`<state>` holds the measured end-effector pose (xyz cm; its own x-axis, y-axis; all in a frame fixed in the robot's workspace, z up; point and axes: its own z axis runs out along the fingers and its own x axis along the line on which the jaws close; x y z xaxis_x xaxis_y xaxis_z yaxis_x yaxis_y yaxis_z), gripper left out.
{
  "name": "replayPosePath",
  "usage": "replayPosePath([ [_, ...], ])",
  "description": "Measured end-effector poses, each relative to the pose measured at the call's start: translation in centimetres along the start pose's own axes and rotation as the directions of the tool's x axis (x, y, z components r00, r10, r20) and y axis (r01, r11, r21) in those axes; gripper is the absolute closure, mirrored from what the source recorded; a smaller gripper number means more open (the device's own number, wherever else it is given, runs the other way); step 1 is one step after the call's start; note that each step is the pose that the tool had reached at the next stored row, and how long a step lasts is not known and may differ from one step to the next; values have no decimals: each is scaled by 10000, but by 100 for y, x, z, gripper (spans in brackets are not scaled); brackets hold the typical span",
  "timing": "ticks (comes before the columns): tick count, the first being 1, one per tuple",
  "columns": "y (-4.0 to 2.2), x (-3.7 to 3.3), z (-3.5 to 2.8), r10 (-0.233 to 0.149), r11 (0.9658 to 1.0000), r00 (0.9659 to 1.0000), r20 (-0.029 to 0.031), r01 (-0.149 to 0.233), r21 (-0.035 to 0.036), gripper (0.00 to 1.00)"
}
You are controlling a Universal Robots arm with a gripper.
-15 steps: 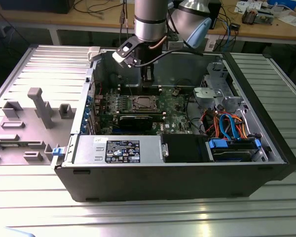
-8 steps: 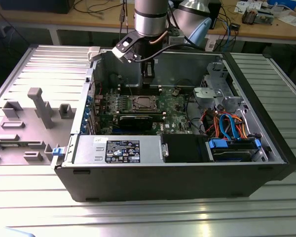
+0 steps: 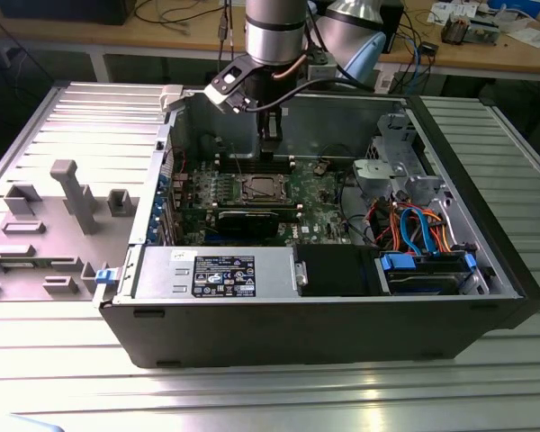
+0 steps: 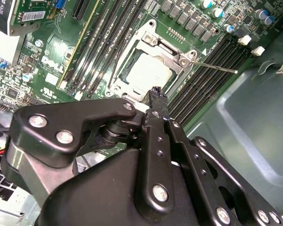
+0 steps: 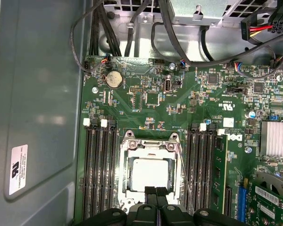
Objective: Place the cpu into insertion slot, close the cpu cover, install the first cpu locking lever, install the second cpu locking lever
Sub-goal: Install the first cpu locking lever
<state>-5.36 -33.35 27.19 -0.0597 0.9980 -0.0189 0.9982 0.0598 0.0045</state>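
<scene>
You are hovering the gripper (image 5: 155,193), fingers (image 5: 150,194) pressed together and gripping nothing, beside the cpu cover (image 5: 151,142) lying over the cpu (image 5: 150,174), likely for pushing.

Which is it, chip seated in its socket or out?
In: the chip lies flat inside the metal frame, in both wrist views.

Ribbed grey aluminium worktop (image 3: 270,396) carries an open black computer case (image 3: 297,333) lying on its side, centre. Grey plastic fixture blocks (image 3: 72,193) stand at the exterior view's left.
</scene>
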Motion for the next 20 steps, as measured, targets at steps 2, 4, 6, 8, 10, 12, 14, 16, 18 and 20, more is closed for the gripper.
replayPosePath([
  [2, 0, 0, -2, -1, 10000, 10000, 0, 1, 1, 89],
  [4, 0, 0, -4, 0, 10000, 10000, 0, 0, 0, 89],
  [6, 0, 0, -5, 0, 10000, 10000, 0, 0, 0, 89],
  [8, 0, 0, -5, -34, 10000, 10000, 0, 34, 0, 89],
  [10, -1, 0, -5, -300, 9996, 9996, -1, 300, -4, 89],
  [12, -1, 0, -5, -596, 9982, 9982, -2, 596, -11, 89],
  [14, -1, 0, -5, -954, 9954, 9954, -3, 954, -18, 89],
  [16, -1, 0, -5, -1416, 9899, 9899, -4, 1416, -27, 89],
  [18, -2, 0, -5, -1952, 9808, 9808, -5, 1952, -37, 89],
  [20, -1, 0, -5, -2198, 9755, 9755, -5, 2198, -43, 89],
])
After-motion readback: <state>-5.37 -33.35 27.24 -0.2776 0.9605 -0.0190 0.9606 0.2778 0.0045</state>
